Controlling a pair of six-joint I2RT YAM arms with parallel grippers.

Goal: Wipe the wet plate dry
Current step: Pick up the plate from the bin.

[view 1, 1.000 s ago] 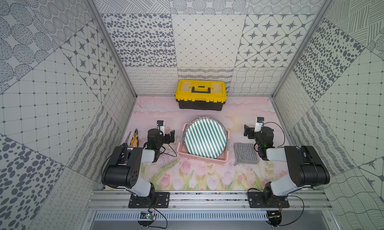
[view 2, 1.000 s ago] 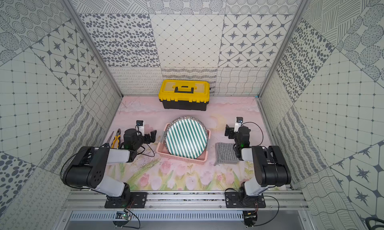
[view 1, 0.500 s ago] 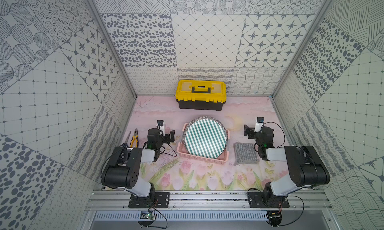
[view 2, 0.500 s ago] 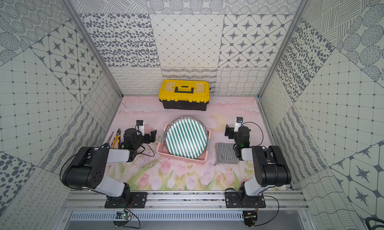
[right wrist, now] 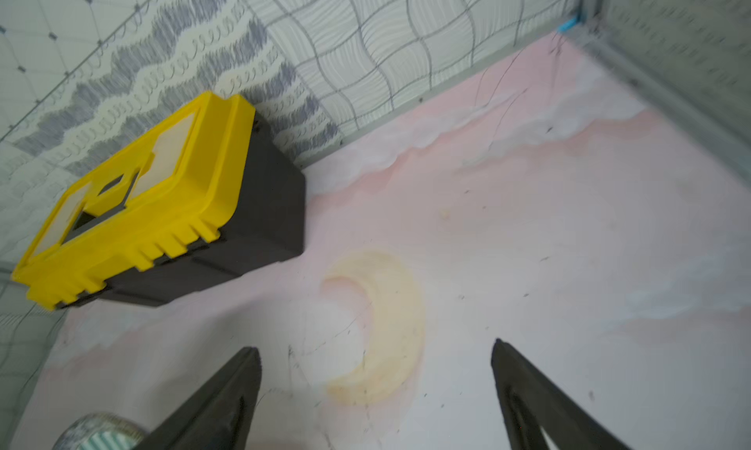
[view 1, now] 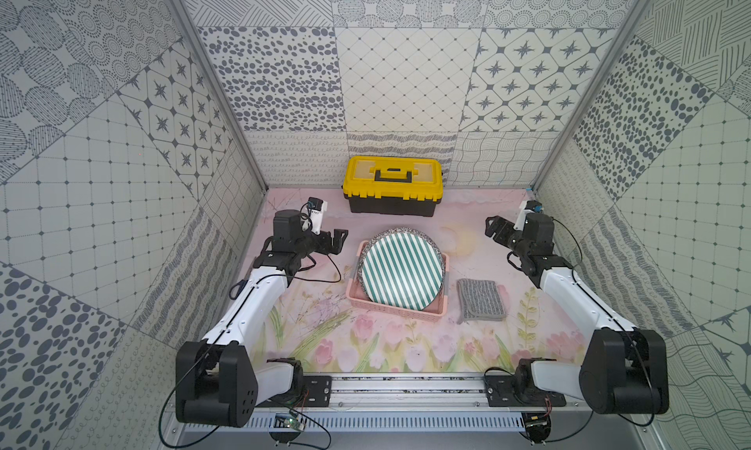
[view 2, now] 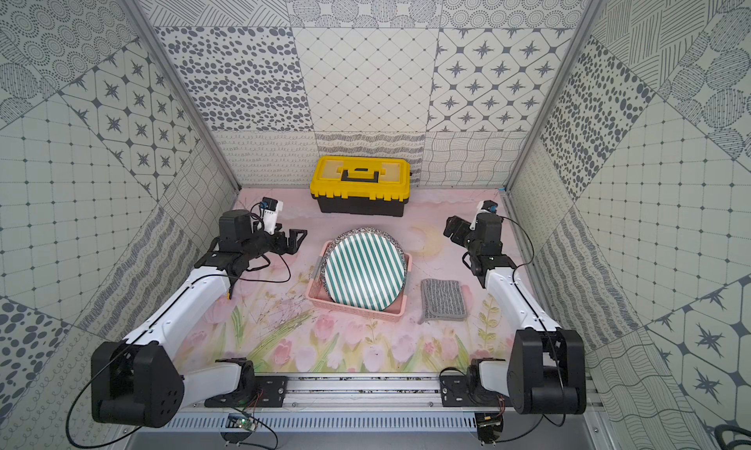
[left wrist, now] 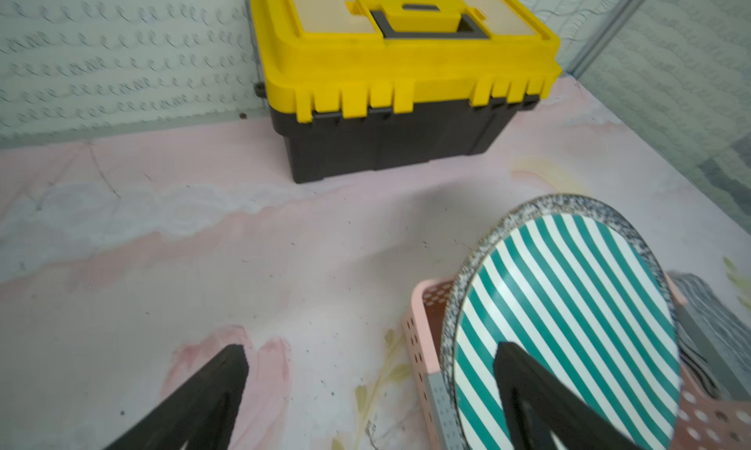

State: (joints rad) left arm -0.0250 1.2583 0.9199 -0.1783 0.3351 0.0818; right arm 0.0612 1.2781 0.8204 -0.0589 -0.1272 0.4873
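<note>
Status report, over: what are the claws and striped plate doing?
Left claw, right claw open, empty. Striped plate leaning in basket, untouched; cloth beside it. Toolbox behind, not blocking.

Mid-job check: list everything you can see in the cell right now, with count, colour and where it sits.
plate: one, green-and-white stripes, speckled rim, leaning in the basket
basket: one, pink, middle of the table
cloth: one, grey, folded flat beside the basket, on the right arm's side
toolbox: one, yellow lid, black base, shut, at the back wall
table: one, pink floral cover
left gripper: one, black, open, empty, near the basket
right gripper: one, black, open, empty, farther back than the cloth
</note>
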